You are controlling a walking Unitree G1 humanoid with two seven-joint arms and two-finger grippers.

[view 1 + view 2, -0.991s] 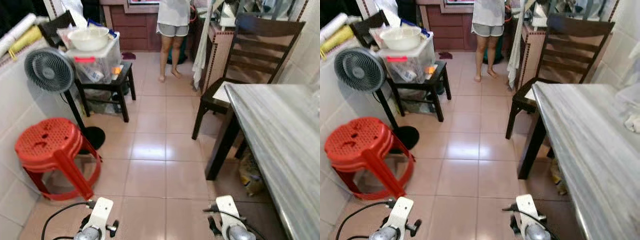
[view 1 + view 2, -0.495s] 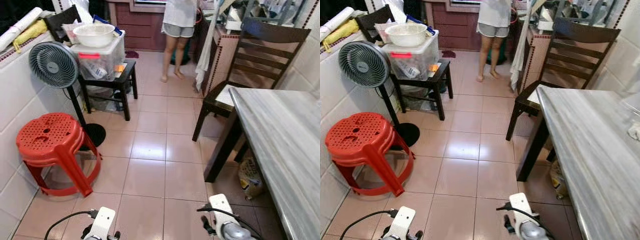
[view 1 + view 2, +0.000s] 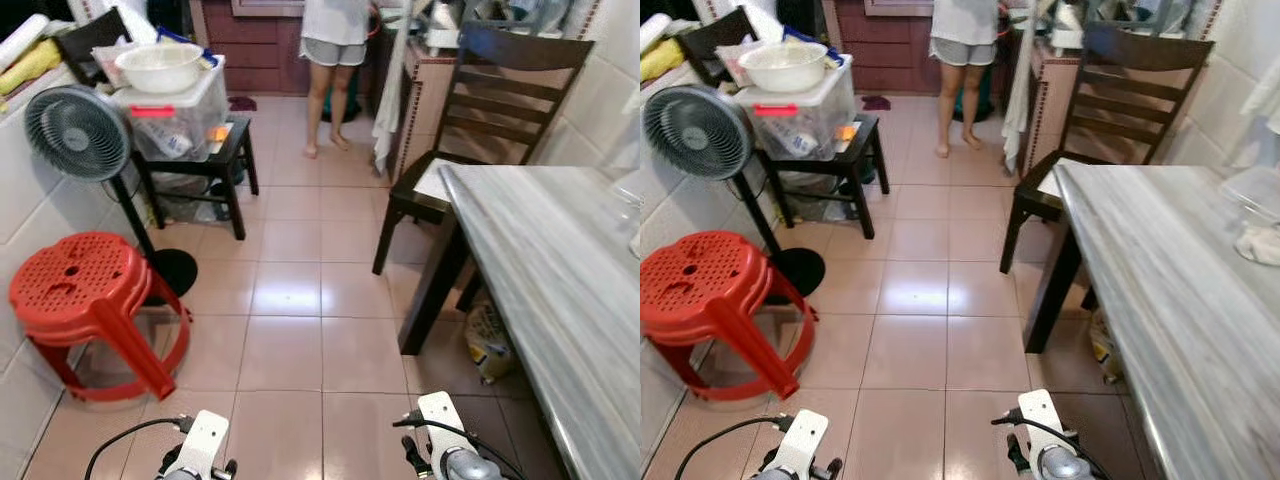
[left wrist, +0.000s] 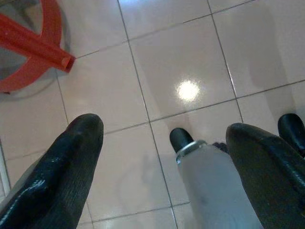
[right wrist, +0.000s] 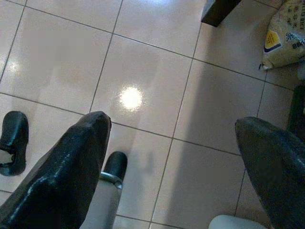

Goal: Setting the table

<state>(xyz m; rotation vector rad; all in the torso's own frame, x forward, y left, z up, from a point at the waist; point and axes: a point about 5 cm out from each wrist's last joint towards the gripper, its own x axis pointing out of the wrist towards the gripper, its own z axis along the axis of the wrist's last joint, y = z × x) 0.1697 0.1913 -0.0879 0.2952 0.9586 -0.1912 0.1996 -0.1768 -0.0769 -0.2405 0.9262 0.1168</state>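
Note:
The grey marble-topped table (image 3: 545,270) runs along the right side, with a dark leg (image 3: 432,290) at its near corner. A clear plastic container (image 3: 1254,192) and something white (image 3: 1262,246) sit at its far right edge. Both arms hang low: the left arm (image 3: 200,455) and the right arm (image 3: 446,452) show at the bottom edge. My left gripper (image 4: 167,167) is open over the pink floor tiles with nothing between its fingers. My right gripper (image 5: 171,162) is open too, above bare tiles near the table leg.
A red plastic stool (image 3: 80,290) and a standing fan (image 3: 75,130) are on the left. A black side table (image 3: 225,160) behind them bears a clear bin and a white bowl (image 3: 160,65). A dark wooden chair (image 3: 490,90) stands at the table's far end. A person (image 3: 330,40) stands at the back. A bag (image 3: 490,340) lies under the table.
The whole picture has shifted as the camera moved, bringing the clear container at the table's right edge into view. Both arms still hang low and the things stay put.

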